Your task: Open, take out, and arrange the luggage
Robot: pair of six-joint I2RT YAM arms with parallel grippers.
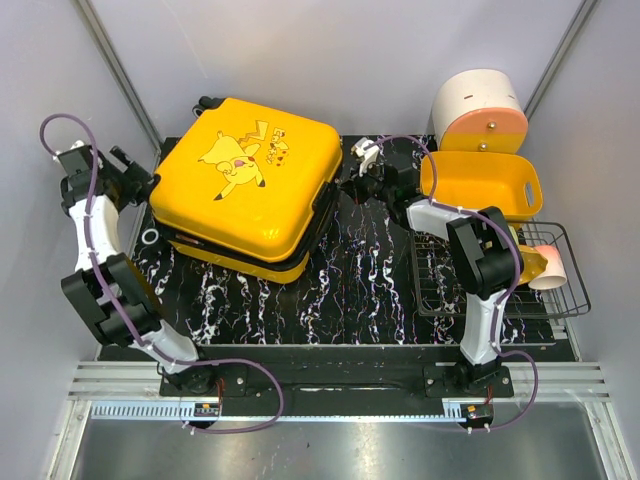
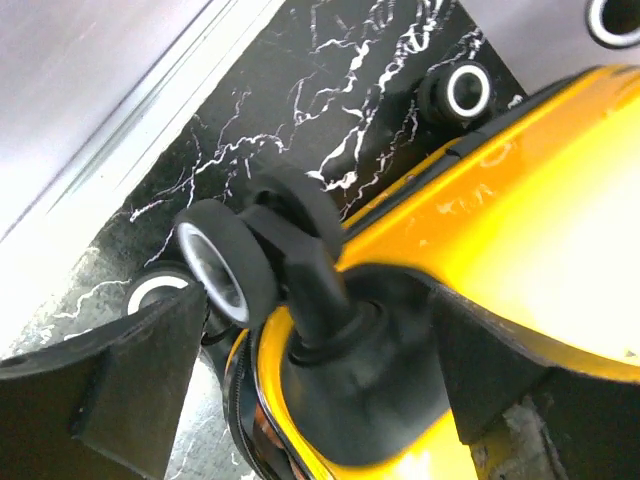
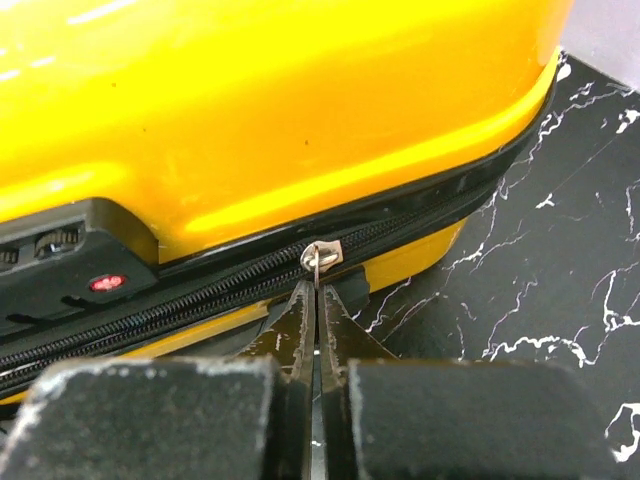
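Luggage (image 3: pixel 300 100) cropped; zip pull (image 3: pixel 319 260) end hidden — right pincer (image 3: pixel 317 295)

Tally: one yellow suitcase (image 1: pixel 245 185), one yellow basket (image 1: pixel 480 185), one black wire rack (image 1: pixel 430 290), one pink-and-white cup (image 1: pixel 548 265), one round white-and-peach container (image 1: pixel 480 110). Robot arms: two, a left arm (image 1: pixel 95 230) and a right arm (image 1: pixel 480 270). On the suitcase, four white-rimmed wheels (image 2: pixel 225 265) counted in the left wrist view, one partly hidden; one zip pull (image 3: pixel 320 262) in the right wrist view.
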